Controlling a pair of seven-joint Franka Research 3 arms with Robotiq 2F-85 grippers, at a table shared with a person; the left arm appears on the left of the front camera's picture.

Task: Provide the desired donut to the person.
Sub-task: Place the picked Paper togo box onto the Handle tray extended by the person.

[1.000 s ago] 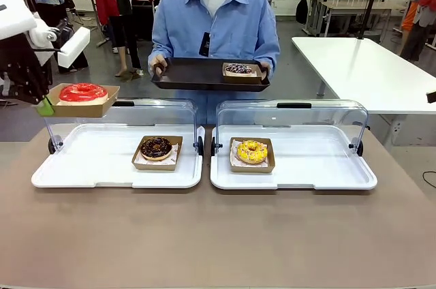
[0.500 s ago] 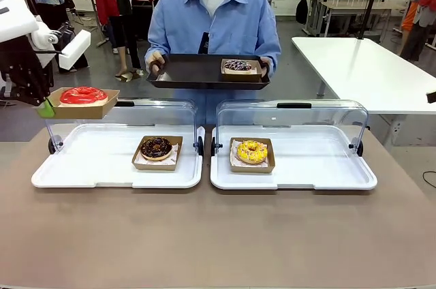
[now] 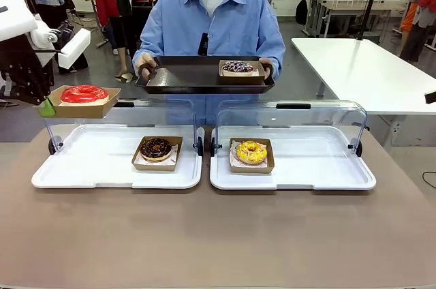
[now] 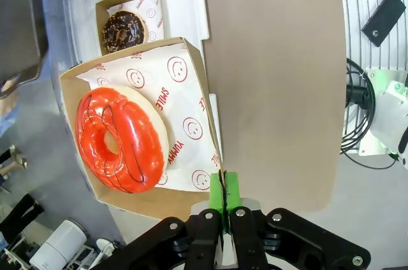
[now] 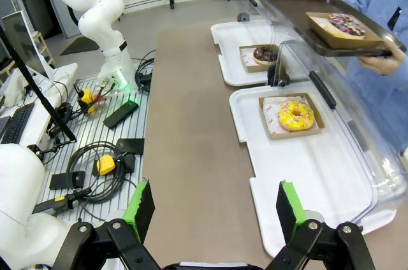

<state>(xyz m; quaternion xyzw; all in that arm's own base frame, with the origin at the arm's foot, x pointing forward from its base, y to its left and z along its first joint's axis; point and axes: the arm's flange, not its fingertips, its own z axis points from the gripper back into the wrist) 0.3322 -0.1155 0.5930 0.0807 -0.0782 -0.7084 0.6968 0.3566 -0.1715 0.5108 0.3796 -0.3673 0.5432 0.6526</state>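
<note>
Red-glazed ring donut (image 3: 84, 93) in its brown card tray (image 4: 191, 123) hangs above the tabletop's left end, left pincer (image 4: 224, 203) clamped on the tray's edge; handover to person's dark tray (image 3: 184, 78) remains. Right pincer (image 5: 217, 209) gapes, idle.

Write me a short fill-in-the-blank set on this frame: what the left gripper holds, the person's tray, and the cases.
1. The left gripper is shut on the box of the ____ donut.
2. The person holds a dark tray carrying ____ boxed donut.
3. The yellow donut sits in the ____ display case.
4. The right gripper is ____.

Missing words: red; one; right; open
</note>
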